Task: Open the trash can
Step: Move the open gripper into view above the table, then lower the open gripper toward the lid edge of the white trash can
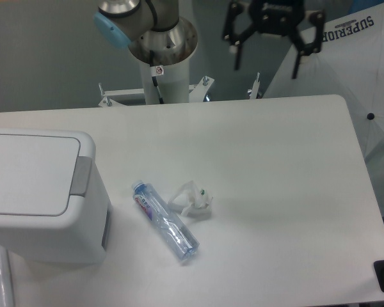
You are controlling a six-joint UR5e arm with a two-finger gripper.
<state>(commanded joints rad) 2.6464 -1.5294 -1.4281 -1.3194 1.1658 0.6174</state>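
The trash can is a large boxy white bin at the left of the table, its flat white lid down. A grey push tab sits on the lid's right edge. My gripper hangs high above the table's far edge, right of centre, far from the trash can. Its two black fingers are spread apart and hold nothing.
A clear plastic bottle lies on its side in the middle of the white table. A crumpled clear wrapper lies beside it. The arm's base column stands behind the table. A white umbrella is at the back right.
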